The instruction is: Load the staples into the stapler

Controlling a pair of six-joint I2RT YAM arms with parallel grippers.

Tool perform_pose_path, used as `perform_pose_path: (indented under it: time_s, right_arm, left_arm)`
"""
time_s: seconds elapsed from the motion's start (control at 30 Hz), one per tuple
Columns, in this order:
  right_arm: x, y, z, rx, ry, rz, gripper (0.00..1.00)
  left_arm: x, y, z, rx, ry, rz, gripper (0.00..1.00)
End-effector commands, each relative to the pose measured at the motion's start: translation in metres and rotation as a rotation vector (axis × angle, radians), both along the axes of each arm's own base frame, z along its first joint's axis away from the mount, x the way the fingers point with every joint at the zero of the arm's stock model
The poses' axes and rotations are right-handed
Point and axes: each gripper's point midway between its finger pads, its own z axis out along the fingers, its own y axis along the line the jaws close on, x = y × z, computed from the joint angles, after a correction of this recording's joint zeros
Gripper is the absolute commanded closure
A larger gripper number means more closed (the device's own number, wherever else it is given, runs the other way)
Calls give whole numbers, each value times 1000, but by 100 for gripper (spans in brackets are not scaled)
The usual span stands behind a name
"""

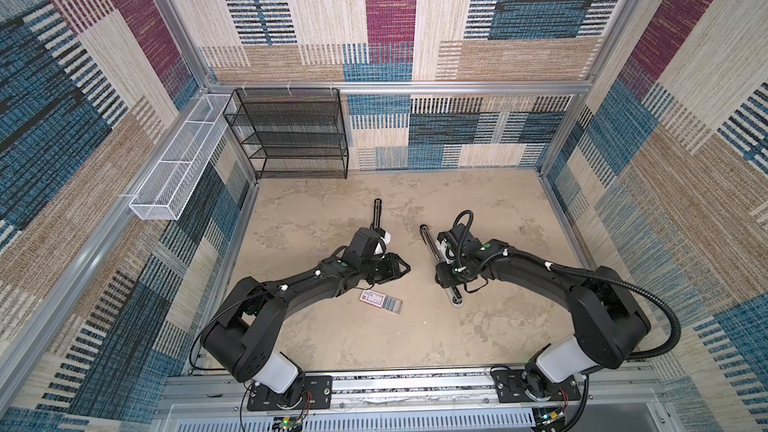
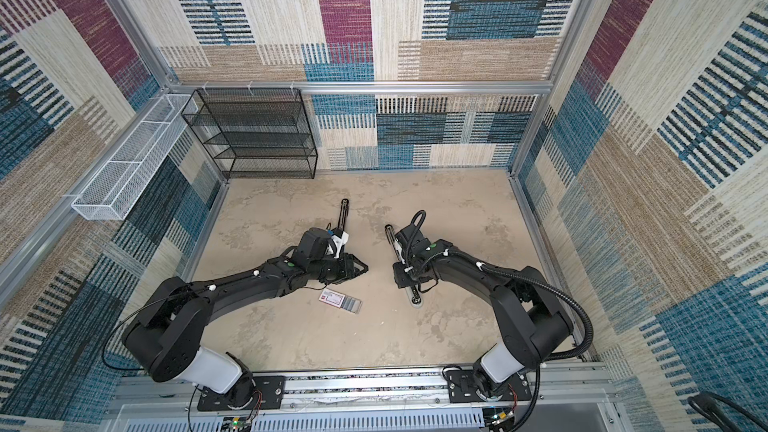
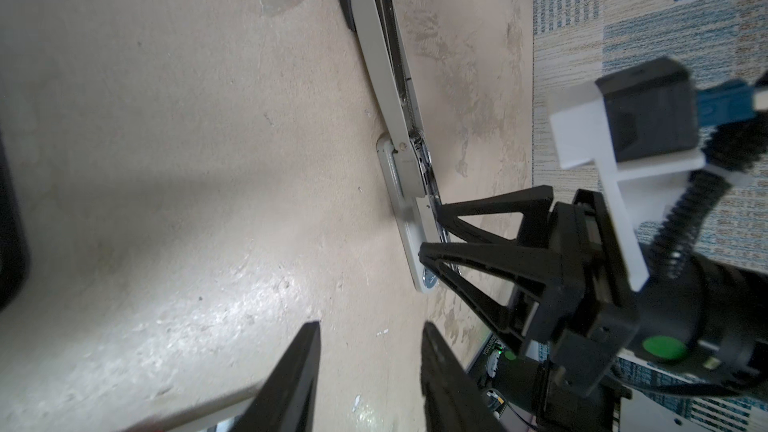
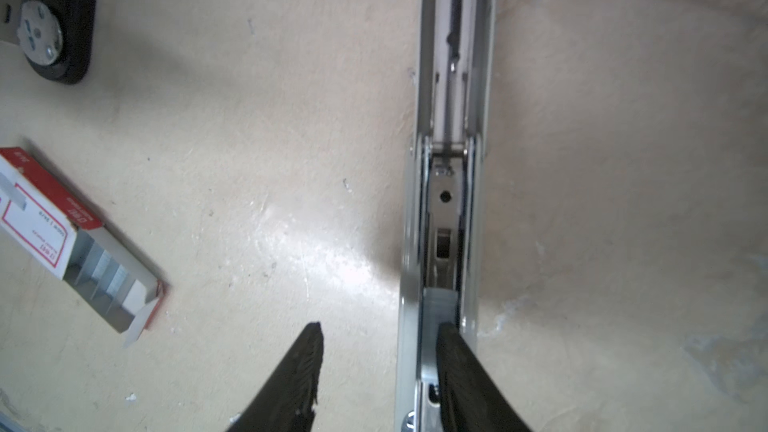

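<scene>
the open stapler [image 1: 456, 296] lies flat on the table [image 1: 332, 347], right of centre, its black upper arm folded back towards the far wall and its pale metal channel facing up. the right end effector [image 4: 381, 326] points down over the near end of this stapler. its fingers are spread: one fingertip [image 4: 451, 342] sits in the channel, the other [image 4: 309, 347] stands beside the stapler over bare table. nothing is pinched between them. a pale strip in the channel just ahead of the fingertip cannot be identified.

the left end effector [image 3: 370, 328] hangs over bare table left of the open stapler, fingers spread, holding nothing.

the box of staples [image 1: 380, 301] lies flat on the table, just nearer than the left end effector and apart from both. its white and red sleeve is slid partway off, exposing grey staples [image 4: 104, 280] in the tray.

a black stapler [image 1: 378, 211] lies farther back, partly hidden behind the left wrist.
</scene>
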Motion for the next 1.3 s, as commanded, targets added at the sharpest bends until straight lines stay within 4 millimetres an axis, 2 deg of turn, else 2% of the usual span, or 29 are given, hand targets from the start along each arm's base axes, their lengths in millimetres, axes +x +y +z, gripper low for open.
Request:
perform_pose_path:
  time_s: [0.0,0.17,0.4,0.47,0.57,0.73,0.87,1.03,1.17,1.27]
  right_arm:
    - [-13,-5,-2,-5,42,-7,51]
    - [-20,-9,-1,3,45,-23,52]
    - [0,-10,40,34,-84,-83,43]
    - [2,-16,39,21,-94,-104,41]
    - [0,-23,29,45,-70,-131,41]
    - [-9,-20,17,119,-32,-137,36]
    - [-22,-2,9,218,37,-87,36]
    - [-28,21,12,309,72,-25,43]
    - [-22,42,25,399,45,29,45]
    - [-10,38,34,382,-20,-2,43]
  left_arm:
    - [4,-7,8,-33,-14,-8,57]
    - [5,-8,8,-35,-14,-11,56]
    - [5,-10,11,-45,-10,-18,56]
    - [5,-12,12,-49,-8,-27,56]
    - [3,-15,13,-50,2,-45,56]
    - [3,-15,13,-37,1,-46,56]
    - [3,-14,13,-23,-2,-53,56]
    - [5,-13,16,-1,-8,-56,56]
    - [6,-12,16,30,-3,-66,56]
    - [6,-12,15,50,4,-76,55]
